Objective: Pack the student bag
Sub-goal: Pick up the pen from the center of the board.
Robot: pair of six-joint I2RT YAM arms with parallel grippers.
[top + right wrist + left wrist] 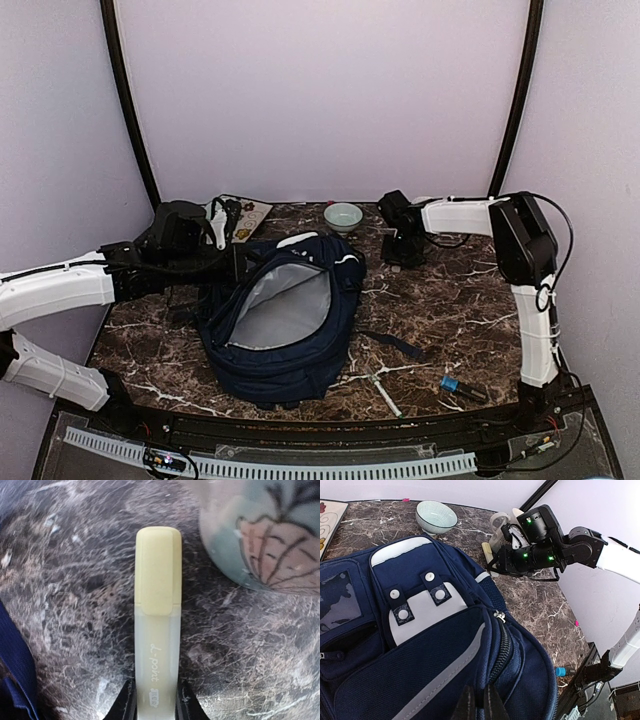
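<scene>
The student bag, navy blue, lies on the marble table with its main pocket gaping and the grey lining showing. In the left wrist view the bag fills the left and lower part of the frame, with its white patch and zipper. My left gripper is shut on the bag's fabric edge by the zipper, and in the top view it sits at the bag's left rim. My right gripper is shut on a pale yellow highlighter, low over the table right of the bag.
A pale green bowl stands behind the bag, also seen in the left wrist view. A patterned card lies at the back left. A white stick and a blue-capped item lie at the front right. A loose strap trails right of the bag.
</scene>
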